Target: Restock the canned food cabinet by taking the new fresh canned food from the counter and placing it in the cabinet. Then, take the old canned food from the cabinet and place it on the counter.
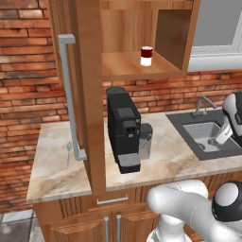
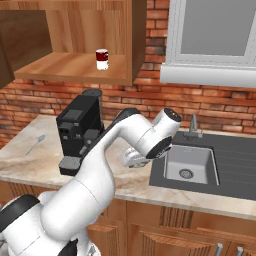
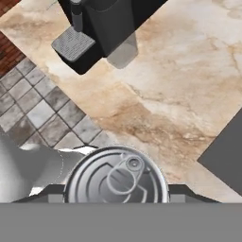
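Between the finger tips of the gripper (image 3: 116, 196) sits the old canned food (image 3: 116, 177), a flat round grey tin with ringed lid and pull tab; the jaws are closed against its sides. Below it lies the counter (image 3: 189, 85), marbled beige stone. Far above, the red-and-white can (image 1: 146, 56) stands on the wooden cabinet (image 1: 123, 66) shelf.
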